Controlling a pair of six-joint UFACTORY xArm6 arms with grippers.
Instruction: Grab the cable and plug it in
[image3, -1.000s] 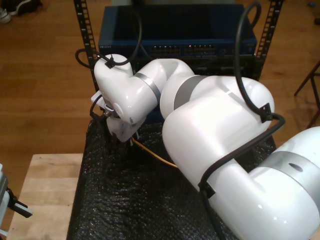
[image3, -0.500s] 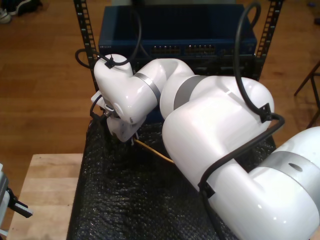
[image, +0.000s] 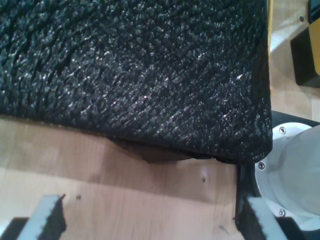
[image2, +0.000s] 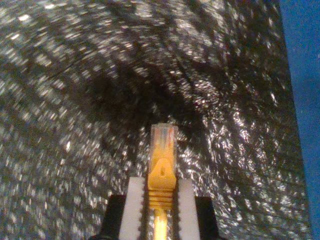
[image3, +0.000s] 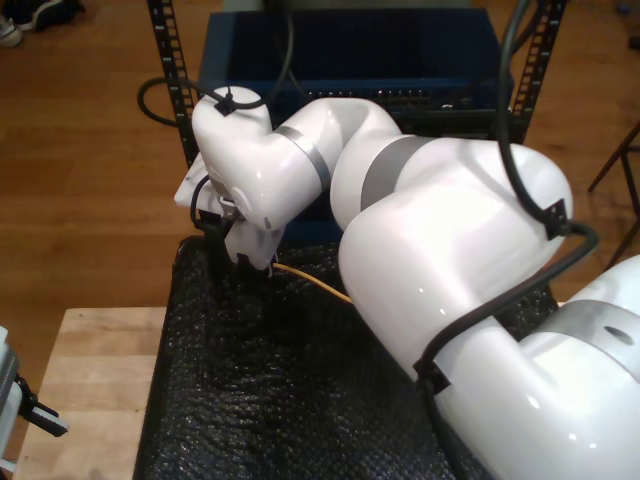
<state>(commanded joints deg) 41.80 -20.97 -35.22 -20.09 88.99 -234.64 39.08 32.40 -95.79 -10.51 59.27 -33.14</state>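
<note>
My second end effector grips the cable just behind its clear plug, above the black mat. My first end effector hangs open over the bench. Risk: the plug could twist in the pads and jam against the switch port.

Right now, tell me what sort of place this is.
Probably a networking test bench or lab: a blue switch in a metal rack, a yellow cable, wooden floor.

Exterior view looks down from above; wrist views close over the black mat.
</note>
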